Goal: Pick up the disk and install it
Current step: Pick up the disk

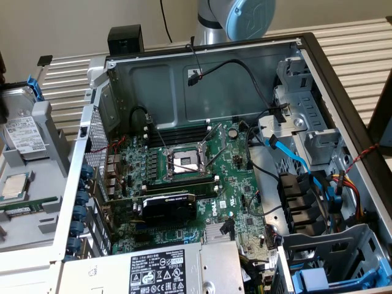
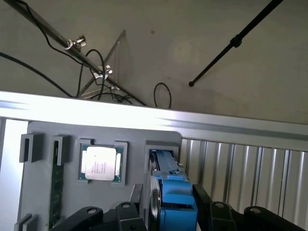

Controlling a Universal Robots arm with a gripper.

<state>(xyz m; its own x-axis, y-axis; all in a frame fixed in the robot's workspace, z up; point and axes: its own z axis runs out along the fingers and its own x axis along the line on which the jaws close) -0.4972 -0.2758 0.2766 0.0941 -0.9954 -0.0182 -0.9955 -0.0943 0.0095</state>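
The disk (image 2: 169, 192) stands on edge in a slot of the grey parts tray (image 2: 159, 132), its blue carrier frame facing the wrist camera and its silver body beside it. My gripper (image 2: 168, 214) straddles it, one dark finger (image 2: 132, 214) against the silver side and the other against the blue frame, shut on the disk. In the exterior view the disk (image 1: 24, 131) shows its white label at the far left, leaning in the tray (image 1: 52, 131) outside the open computer case (image 1: 202, 79).
A square silver CPU chip (image 2: 100, 163) and a green memory stick (image 2: 57, 187) lie in tray pockets beside the disk. Inside the case are the motherboard (image 1: 184, 165), loose cables and, at the exterior view's lower right, a drive cage (image 1: 327, 242) with another blue carrier (image 1: 324, 283).
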